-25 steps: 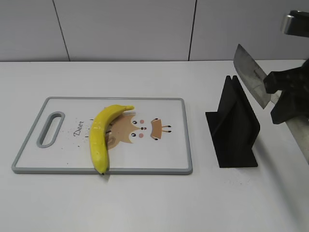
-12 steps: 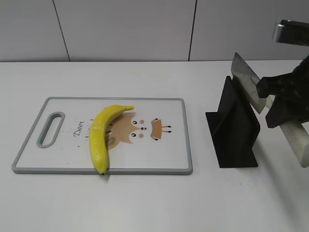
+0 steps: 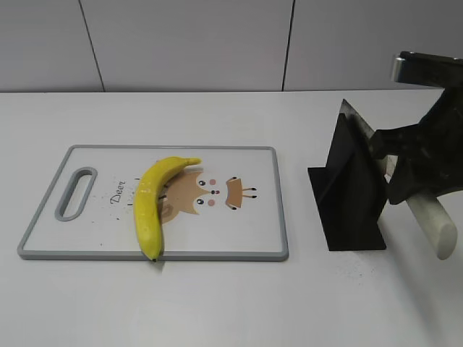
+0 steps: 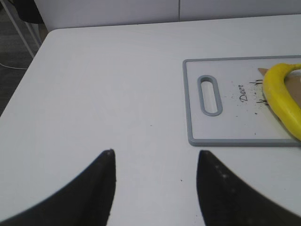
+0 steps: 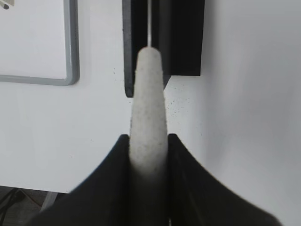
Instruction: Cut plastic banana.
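The plastic banana (image 3: 148,202) lies whole and bright yellow on the white cutting board (image 3: 239,238), its dark tip at the board's front edge; part of it shows in the left wrist view (image 4: 282,96). My right gripper (image 3: 405,170) is shut on the knife's white handle (image 3: 432,220), (image 5: 149,108). The knife blade (image 3: 358,123) is beside the right face of the black knife stand (image 3: 351,195), (image 5: 181,37). My left gripper (image 4: 155,155) is open and empty over bare table, left of the board, and is out of the exterior view.
The board has a grey rim and a handle slot (image 3: 76,193), (image 4: 209,94) at its left end. The table's left edge (image 4: 28,61) shows in the left wrist view. A grey wall stands behind the table.
My right gripper has moved left and down with the knife, and the blade has come closer to the stand's right face. The banana and board have not moved.
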`<act>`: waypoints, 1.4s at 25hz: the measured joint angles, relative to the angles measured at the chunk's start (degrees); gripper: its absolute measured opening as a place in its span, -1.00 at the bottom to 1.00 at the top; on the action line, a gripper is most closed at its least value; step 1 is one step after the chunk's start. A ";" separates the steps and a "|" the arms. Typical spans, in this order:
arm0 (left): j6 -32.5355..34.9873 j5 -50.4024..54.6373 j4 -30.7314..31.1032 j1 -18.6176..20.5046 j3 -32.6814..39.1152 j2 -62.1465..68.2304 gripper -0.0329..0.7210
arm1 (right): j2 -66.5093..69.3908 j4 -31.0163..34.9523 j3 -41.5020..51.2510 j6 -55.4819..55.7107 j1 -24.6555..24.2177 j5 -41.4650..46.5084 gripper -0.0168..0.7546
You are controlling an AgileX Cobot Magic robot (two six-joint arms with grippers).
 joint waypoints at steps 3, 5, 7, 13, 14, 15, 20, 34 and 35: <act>0.00 0.00 0.00 0.00 0.00 0.00 0.49 | 0.19 0.38 0.00 0.00 0.00 0.00 -0.49; 0.00 0.00 0.00 0.00 0.00 0.00 0.49 | 0.19 0.90 0.00 -0.06 0.00 0.00 -0.49; 0.00 -0.05 0.00 0.00 0.00 0.00 0.49 | 0.31 1.32 0.00 -0.31 0.00 0.00 -0.49; 0.00 -0.11 0.00 0.00 0.00 0.00 0.49 | 2.51 1.89 0.00 -0.40 0.00 -0.90 -0.49; 0.00 -0.11 0.00 0.00 0.00 0.00 0.49 | 2.51 1.89 0.00 -0.40 0.00 -1.26 -0.49; 0.00 -0.11 0.00 0.00 0.00 0.00 0.49 | 2.56 1.89 0.00 -0.45 0.00 -1.57 -0.49; 0.00 -0.15 -0.01 0.00 0.00 0.00 0.49 | 2.78 1.89 0.00 -0.45 0.00 -3.03 -0.49; 0.00 -0.21 -0.07 0.00 0.00 0.00 0.49 | 4.42 1.33 0.00 -0.62 0.00 -6.87 -0.17; 0.00 -0.21 -0.07 0.00 0.00 0.00 0.49 | 4.42 1.27 0.00 -0.62 0.00 -7.05 -0.02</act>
